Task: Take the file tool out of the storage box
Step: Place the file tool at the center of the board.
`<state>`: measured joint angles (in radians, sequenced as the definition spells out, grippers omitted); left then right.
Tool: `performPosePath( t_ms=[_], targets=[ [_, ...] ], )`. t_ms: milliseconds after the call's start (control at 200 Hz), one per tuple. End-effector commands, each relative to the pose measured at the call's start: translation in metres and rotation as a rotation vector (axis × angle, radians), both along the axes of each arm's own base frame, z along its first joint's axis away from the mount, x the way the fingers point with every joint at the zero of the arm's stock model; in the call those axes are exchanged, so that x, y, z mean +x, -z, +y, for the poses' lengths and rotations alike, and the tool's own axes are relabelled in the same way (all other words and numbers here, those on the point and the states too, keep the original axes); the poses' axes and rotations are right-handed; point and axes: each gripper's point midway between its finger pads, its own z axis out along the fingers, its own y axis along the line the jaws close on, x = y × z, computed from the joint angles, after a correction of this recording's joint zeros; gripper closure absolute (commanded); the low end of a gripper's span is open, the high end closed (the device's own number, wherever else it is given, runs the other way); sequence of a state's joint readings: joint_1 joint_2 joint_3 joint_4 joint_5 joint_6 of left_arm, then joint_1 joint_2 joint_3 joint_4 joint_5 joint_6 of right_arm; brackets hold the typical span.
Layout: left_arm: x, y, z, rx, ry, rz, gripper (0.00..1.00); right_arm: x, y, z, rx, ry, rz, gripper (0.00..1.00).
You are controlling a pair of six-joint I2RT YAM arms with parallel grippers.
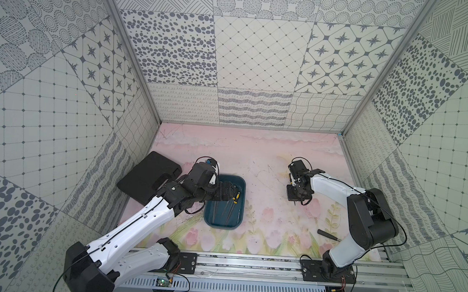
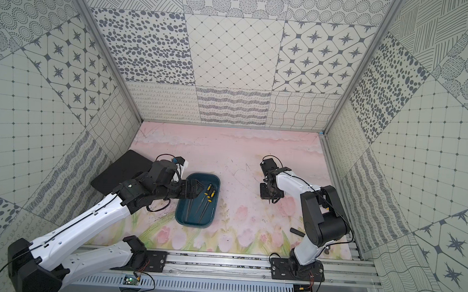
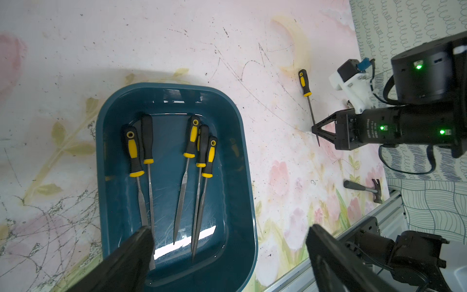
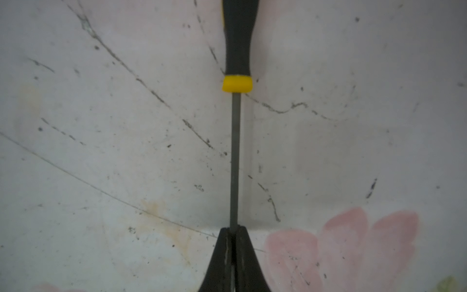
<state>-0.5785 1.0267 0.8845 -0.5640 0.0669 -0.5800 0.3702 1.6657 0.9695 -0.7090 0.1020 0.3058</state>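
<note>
While right claw (image 4: 234, 231) pinches file (image 4: 235, 151), outside box (image 3: 166, 87)

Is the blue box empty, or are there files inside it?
Not empty. Five files with black and yellow handles lie inside the blue box.

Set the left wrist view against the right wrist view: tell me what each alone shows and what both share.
Left wrist only: the storage box with five files in it, the open left gripper over the box, and a hammer near the rail.
Right wrist only: no further thing, just the close look at the jaws pinched on the grey shaft.
Both: the right gripper shut on the held file, outside the box, over the pink mat.
</note>
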Motion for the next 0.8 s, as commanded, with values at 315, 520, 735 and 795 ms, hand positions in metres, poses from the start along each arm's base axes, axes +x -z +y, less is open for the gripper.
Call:
performPosePath(
  t_ms=[315,520,735,795],
  targets=[
    [0.006,0.02,0.002,0.074,-0.008,0.02,0.01,0.001,0.005,-0.003,-0.019,0.006,0.032,0.94],
    [0.014,0.039,0.003,0.128,-0.03,0.063,0.04,0.002,0.0,-0.003,-0.019,0.003,0.016,0.83],
    [0.026,0.051,0.004,0.226,-0.022,0.094,0.15,0.011,-0.033,0.005,0.042,-0.008,-0.069,0.68],
    [0.031,0.054,0.002,0.24,-0.017,0.096,0.2,0.012,-0.046,0.01,0.072,-0.016,-0.101,0.63]
  ],
)
